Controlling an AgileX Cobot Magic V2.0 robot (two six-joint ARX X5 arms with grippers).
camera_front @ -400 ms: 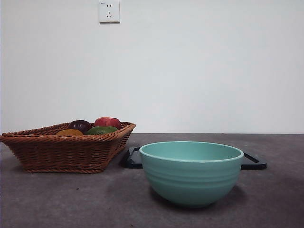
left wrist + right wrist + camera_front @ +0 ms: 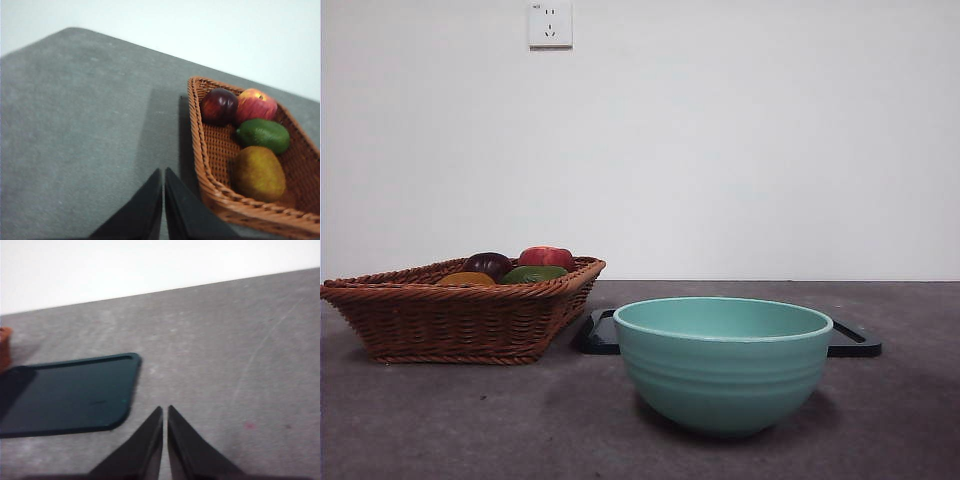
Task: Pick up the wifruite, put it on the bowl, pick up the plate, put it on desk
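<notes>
In the front view, the bowl (image 2: pixel 723 362) is seen standing empty on the desk (image 2: pixel 470 420), with a dark flat plate (image 2: pixel 855 340) lying on the desk just behind it and a wicker basket (image 2: pixel 460 320) off to one side; no arm is seen here, so nothing of the task appears to have been started. In the left wrist view, the left gripper (image 2: pixel 163 200) is held above bare desk beside the basket with its jaws pressed together on nothing, and the wifruite (image 2: pixel 258 173) is seen lying in the basket near a green fruit (image 2: pixel 263 135), a dark purple fruit (image 2: pixel 219 106) and a red apple (image 2: pixel 256 104). In the right wrist view, the right gripper (image 2: pixel 165 437) is likewise closed and empty, near the plate's corner. Both the placing of the fruit and the handling of the plate are judged to be left.
</notes>
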